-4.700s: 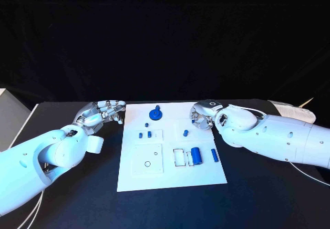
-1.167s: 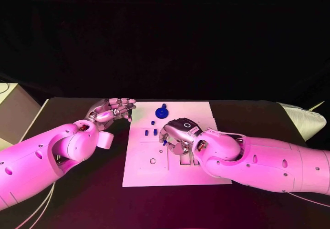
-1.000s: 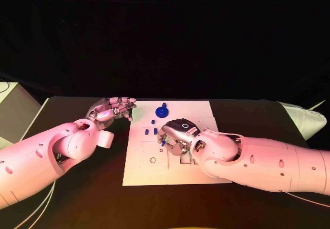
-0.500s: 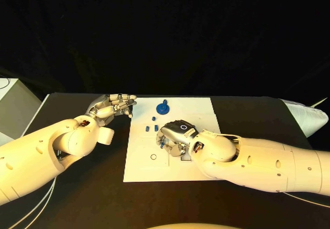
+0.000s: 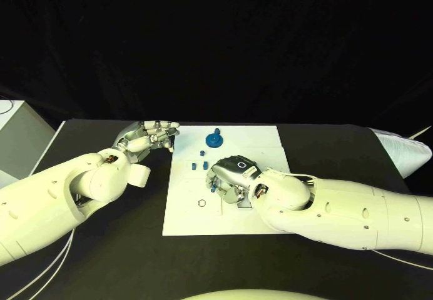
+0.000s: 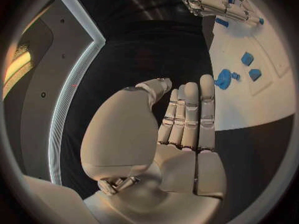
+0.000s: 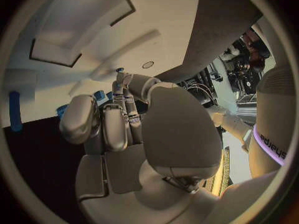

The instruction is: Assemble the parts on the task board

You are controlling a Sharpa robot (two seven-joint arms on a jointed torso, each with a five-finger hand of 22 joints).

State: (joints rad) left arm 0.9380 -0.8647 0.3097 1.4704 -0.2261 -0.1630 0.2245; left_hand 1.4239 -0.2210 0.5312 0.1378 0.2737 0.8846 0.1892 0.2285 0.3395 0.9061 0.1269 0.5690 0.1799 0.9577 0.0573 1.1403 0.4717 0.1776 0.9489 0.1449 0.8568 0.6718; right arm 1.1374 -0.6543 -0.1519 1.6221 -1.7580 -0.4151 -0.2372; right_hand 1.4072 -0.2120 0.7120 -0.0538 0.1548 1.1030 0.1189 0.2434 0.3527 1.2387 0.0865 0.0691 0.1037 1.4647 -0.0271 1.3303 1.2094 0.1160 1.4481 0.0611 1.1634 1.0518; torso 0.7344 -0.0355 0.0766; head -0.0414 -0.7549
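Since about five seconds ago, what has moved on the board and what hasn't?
The right hand has moved from the task board's far right edge to over its middle, now covering the blue parts that lay there; whether its fingers hold one cannot be told. The left hand stayed open beside the board's far left corner. The round blue part and two small blue parts kept their places.
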